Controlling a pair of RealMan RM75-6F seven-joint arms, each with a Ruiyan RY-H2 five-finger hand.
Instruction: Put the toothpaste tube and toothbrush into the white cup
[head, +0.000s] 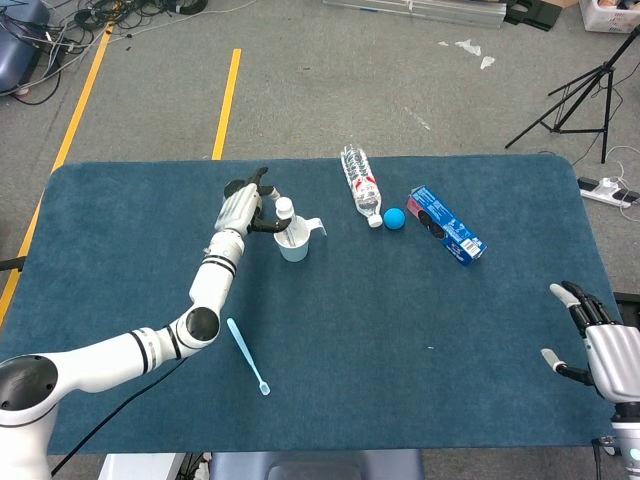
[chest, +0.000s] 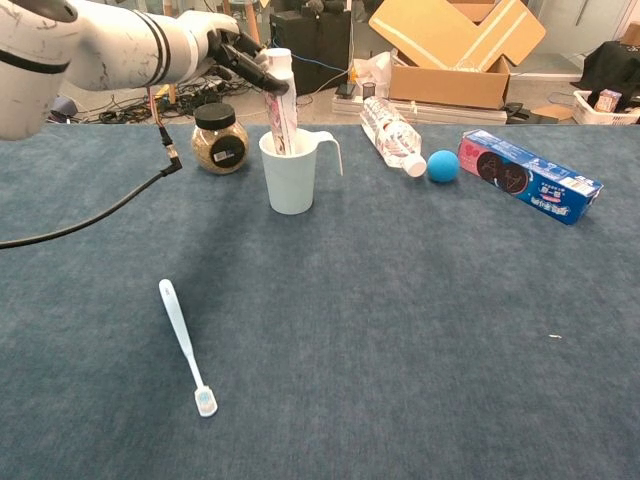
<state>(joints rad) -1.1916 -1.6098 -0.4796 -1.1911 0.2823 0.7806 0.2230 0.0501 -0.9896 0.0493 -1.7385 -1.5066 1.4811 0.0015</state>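
**A:** What lies nearest the robot on the blue counter (chest: 420, 350)?

**B:** Taking the white cup (chest: 290, 170) as the landmark: the toothbrush (chest: 186, 347) lies flat on the counter, well in front of the cup and a little to its left, bristle head toward the robot. Nothing touches it. Far to the cup's right, at the counter's near edge, the right robot hand (head: 605, 345) hovers released, fingers spread, holding nothing.

**A:** And the cup itself?

**B:** It stands upright, handle pointing right. The toothpaste tube (chest: 279, 100) stands in it, cap up, leaning slightly left, its lower end below the rim. The left robot hand (chest: 232, 52) is just left of the cup's top, its dark fingertips (chest: 262, 76) grasping the tube near the cap.

**A:** Farther back?

**B:** Behind and left of the cup, a black-lidded jar (chest: 219, 139) of brownish contents. To the cup's right, a clear plastic bottle (chest: 392, 134) lies on its side, a small blue ball (chest: 442, 165) just beside its cap, then a blue cookie box (chest: 528, 175) lying flat.
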